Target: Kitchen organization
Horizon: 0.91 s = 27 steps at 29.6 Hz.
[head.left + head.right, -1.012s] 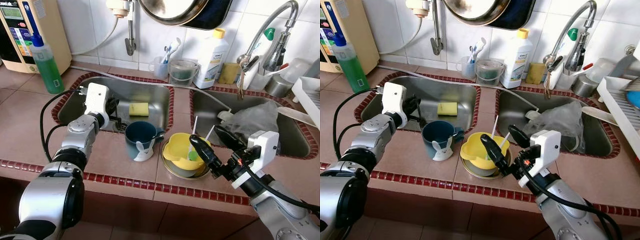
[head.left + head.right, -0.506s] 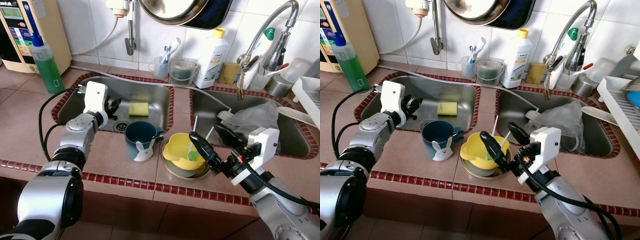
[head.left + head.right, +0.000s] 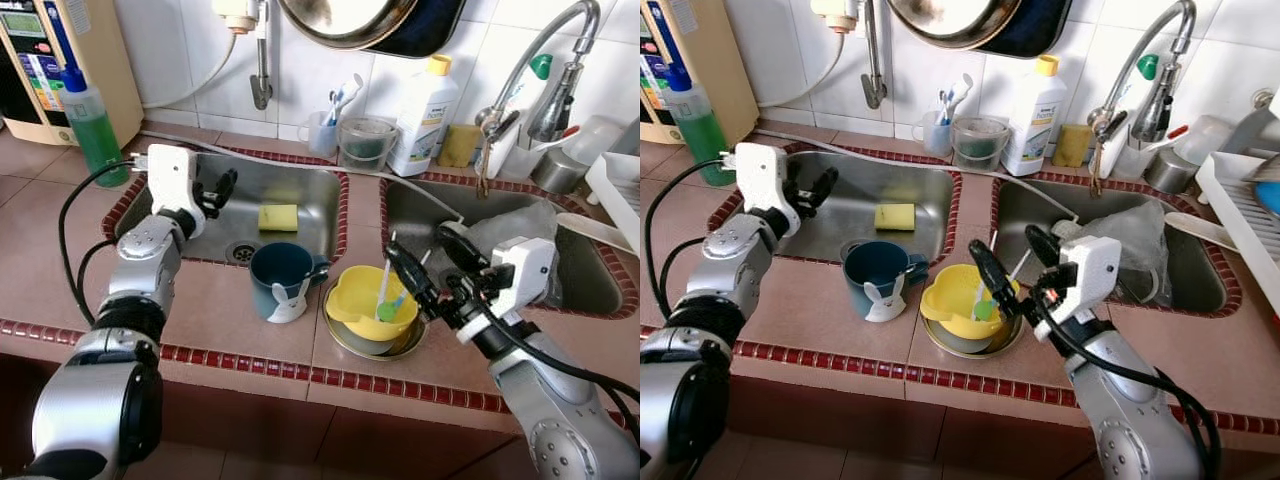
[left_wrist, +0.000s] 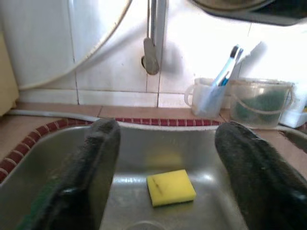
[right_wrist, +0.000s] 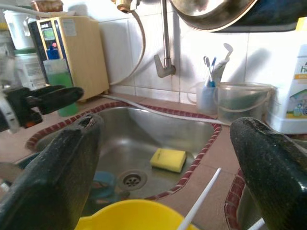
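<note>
A yellow bowl (image 3: 365, 303) with white-handled utensils (image 3: 384, 286) in it sits on a metal plate (image 3: 378, 346) on the tiled counter between the two sinks. Beside it on the left stands a dark blue mug (image 3: 281, 279). A yellow sponge (image 3: 278, 216) lies in the left sink (image 3: 310, 190). My right gripper (image 3: 428, 263) is open, raised just right of the bowl's rim, holding nothing. My left gripper (image 3: 222, 189) is open over the left sink's left side, pointing at the sponge (image 4: 171, 187). In the right wrist view the bowl (image 5: 134, 216) lies below between the fingers (image 5: 57, 172).
A green soap bottle (image 3: 93, 125) and a water dispenser (image 3: 60, 60) stand at back left. A toothbrush cup (image 3: 322, 130), clear tub (image 3: 365, 142) and white detergent bottle (image 3: 423, 115) line the wall. A plastic bag (image 3: 515, 235) fills the right sink under the faucet (image 3: 540, 70). A dish rack (image 3: 620, 190) is at far right.
My right gripper has stayed nearly in place, just right of the bowl's rim. My left gripper has risen and drawn back left over the sink.
</note>
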{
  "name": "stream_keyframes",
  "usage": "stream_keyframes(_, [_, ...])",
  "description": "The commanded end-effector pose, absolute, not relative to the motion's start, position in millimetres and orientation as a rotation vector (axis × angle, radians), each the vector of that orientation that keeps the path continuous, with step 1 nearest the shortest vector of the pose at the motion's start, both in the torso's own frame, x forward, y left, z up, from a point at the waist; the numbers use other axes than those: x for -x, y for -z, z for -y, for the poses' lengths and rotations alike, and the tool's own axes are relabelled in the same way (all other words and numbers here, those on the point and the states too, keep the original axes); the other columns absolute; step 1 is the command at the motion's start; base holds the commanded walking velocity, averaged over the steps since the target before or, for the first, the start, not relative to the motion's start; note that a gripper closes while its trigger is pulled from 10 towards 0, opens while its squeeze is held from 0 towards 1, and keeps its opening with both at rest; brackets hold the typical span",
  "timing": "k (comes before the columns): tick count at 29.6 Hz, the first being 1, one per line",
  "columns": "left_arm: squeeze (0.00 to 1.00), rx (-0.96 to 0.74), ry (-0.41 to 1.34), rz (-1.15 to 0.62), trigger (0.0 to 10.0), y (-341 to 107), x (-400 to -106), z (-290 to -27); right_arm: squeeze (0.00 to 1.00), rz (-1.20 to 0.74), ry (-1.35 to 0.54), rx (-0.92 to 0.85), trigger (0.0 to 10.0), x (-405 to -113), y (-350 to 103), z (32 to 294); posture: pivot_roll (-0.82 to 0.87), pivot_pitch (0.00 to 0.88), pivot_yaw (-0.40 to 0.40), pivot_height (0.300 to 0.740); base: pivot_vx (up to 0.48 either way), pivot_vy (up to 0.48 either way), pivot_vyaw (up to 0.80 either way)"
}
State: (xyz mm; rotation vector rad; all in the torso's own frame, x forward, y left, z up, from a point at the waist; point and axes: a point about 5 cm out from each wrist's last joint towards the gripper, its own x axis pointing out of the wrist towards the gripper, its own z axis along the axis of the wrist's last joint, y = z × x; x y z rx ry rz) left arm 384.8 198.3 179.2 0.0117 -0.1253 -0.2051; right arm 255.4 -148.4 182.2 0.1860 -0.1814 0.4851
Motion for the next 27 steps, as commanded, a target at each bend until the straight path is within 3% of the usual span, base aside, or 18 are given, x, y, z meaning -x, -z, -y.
stream_keyframes(1, [1.0,-0.002,0.212,0.166,10.0,-186,-382,-197,0.0,0.2,-0.459,-0.166,10.0,-259,-184,151,0.03,0.0,-0.066,0.74,0.0,0.0,0.0])
stream_keyframes(7, [1.0,0.003,0.181,0.2,10.0,-186,-370,-199,0.0,0.221,-0.444,-0.158,10.0,-266,-183,148,0.05,0.0,-0.069,0.74,0.0,0.0,0.0])
stream_keyframes(8, [0.8,0.003,0.18,0.203,10.0,-187,-369,-199,0.0,0.223,-0.443,-0.158,10.0,-267,-183,148,0.05,0.0,-0.069,0.74,0.0,0.0,0.0])
stream_keyframes(9, [0.0,0.002,0.184,0.209,10.0,-188,-364,-197,0.0,0.233,-0.443,-0.158,10.0,-269,-183,147,0.08,0.0,-0.067,0.74,0.0,0.0,0.0])
stream_keyframes(27, [0.0,0.018,0.243,0.235,10.0,-201,-338,-173,0.0,0.273,-0.41,-0.145,10.0,-277,-183,149,0.09,0.0,-0.066,0.74,0.0,0.0,0.0])
